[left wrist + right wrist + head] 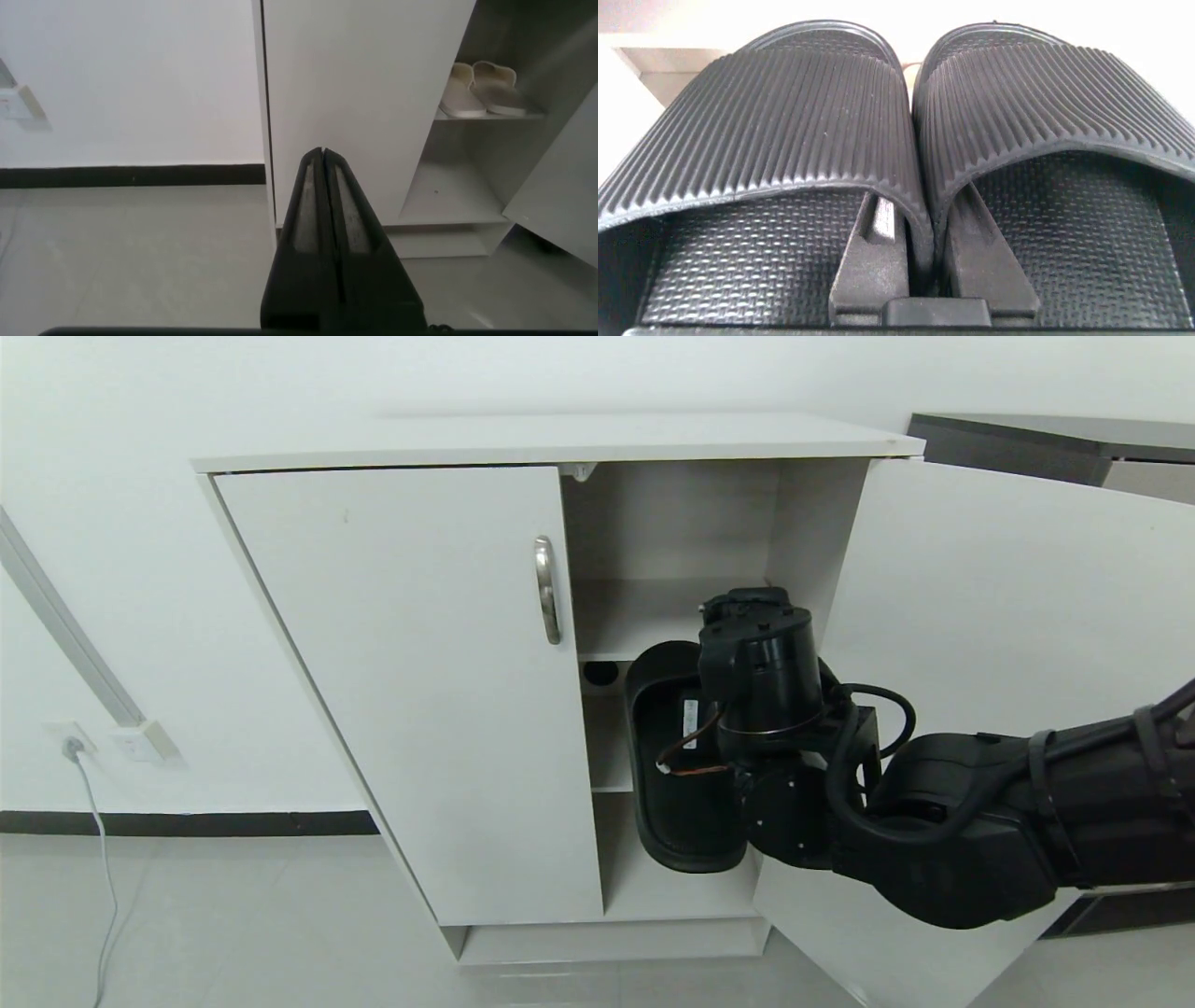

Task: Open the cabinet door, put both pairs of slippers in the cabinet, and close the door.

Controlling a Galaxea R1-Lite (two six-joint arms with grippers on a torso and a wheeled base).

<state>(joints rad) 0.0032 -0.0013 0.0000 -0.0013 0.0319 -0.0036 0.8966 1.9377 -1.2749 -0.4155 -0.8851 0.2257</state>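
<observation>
White wall and pale grey floor (233, 915) are surrounding the white cabinet (560, 434) you are working at. A wall socket (70, 744) is sitting low on the wall to its left, with a cable hanging to the floor. The cabinet's left door (401, 691) is staying shut and is carrying a metal handle (548, 590) near its inner edge. The right door (990, 607) is standing swung wide open.

Your right arm is reaching into the open half, and its claw (926, 252) is pinching the black slippers (677, 756). The two fingers (878, 252) are sitting under the straps, one in each slipper, squeezing the touching inner side walls together. The black slippers are showing ribbed straps and cross-hatched footbeds. In the head view you are seeing the pair held on end, its long side running up and down. It is hanging at the front edges of the shelves, from just under the upper shelf down to near the bottom board.

Your left claw (322, 159) is hanging outside, in front of the shut door, with its fingers pressed together on nothing. Past it, the beige slippers (484, 89) are lying side by side on the shelf above the bottom board, towards the front of the cabinet.
</observation>
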